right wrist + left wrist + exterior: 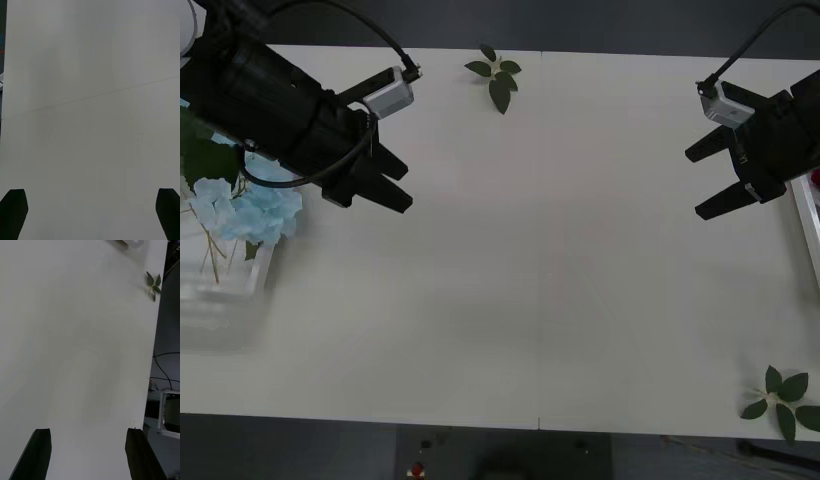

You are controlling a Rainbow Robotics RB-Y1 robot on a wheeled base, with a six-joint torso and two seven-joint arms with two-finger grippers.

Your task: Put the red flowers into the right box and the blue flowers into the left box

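Hovering over the smooth white table (560, 290), both grippers spread.
Left gripper (387, 186) sits beside fluffy blue flowers (250, 212) (in the translucent left box (225, 300)); right gripper (715, 177), black-fingered, is near the right box (806, 215).

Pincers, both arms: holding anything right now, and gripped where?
Nothing held. The left pincer and the right pincer are both open over the bare table. The blue flowers lie in the left box.

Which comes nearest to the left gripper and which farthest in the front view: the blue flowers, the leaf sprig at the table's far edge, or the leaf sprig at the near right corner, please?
From the left gripper, open above the table's left side:
1. The blue flowers, just to its left in the left box.
2. The leaf sprig at the far edge, ahead and to its right; only slightly farther.
3. The leaf sprig at the near right corner, clearly farthest.
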